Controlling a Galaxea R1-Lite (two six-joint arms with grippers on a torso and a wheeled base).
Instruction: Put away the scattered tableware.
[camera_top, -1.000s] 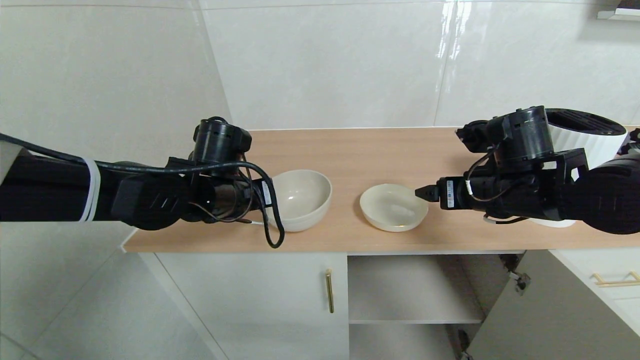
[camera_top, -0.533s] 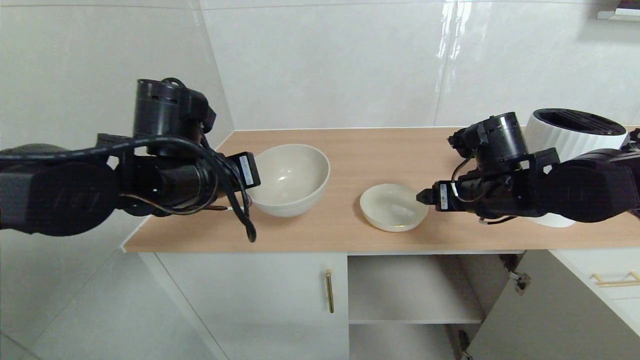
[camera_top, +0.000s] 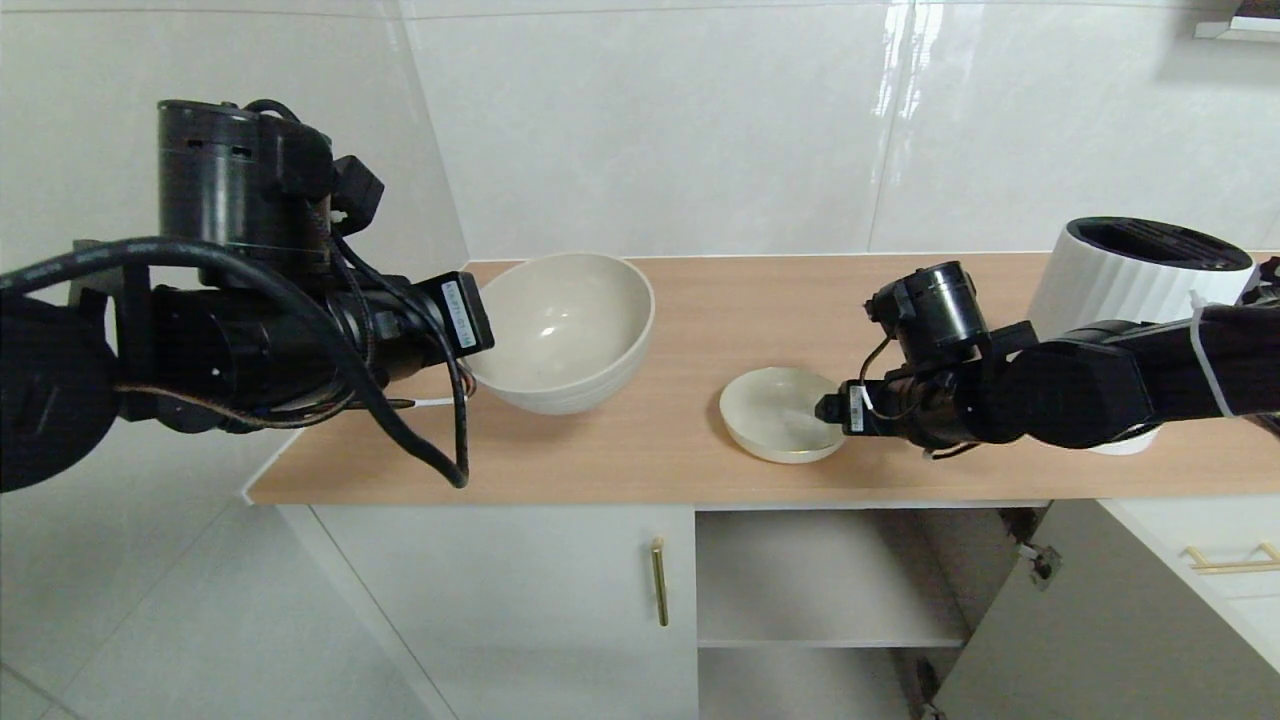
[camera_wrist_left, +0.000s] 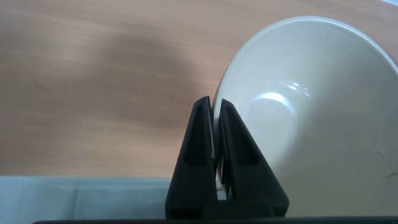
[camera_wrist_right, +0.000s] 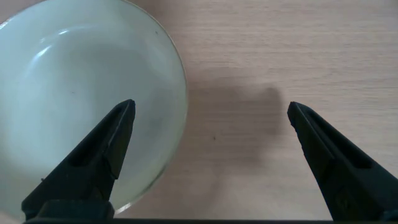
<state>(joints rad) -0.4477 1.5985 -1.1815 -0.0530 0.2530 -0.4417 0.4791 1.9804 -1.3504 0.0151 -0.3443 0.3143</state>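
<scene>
A large cream bowl (camera_top: 570, 330) hangs tilted above the left part of the wooden counter (camera_top: 700, 300). My left gripper (camera_top: 478, 345) is shut on its near-left rim. In the left wrist view the fingers (camera_wrist_left: 202, 124) pinch the bowl (camera_wrist_left: 311, 118) at its edge, jaws nearly touching. A small shallow cream bowl (camera_top: 780, 412) rests near the counter's front edge. My right gripper (camera_top: 825, 408) is open at this bowl's right rim. In the right wrist view the gripper (camera_wrist_right: 208, 115) straddles the rim, one finger over the small bowl (camera_wrist_right: 81, 106) and the other over bare wood.
A white ribbed container (camera_top: 1140, 270) stands at the back right, close behind the right arm. Below the counter an open cabinet (camera_top: 820, 570) shows a shelf, beside a closed door with a gold handle (camera_top: 657, 595). Tiled walls bound the back and left.
My left arm has lifted the large bowl off the counter, up and back. My right gripper has dropped lower and closed in on the small bowl's rim.
</scene>
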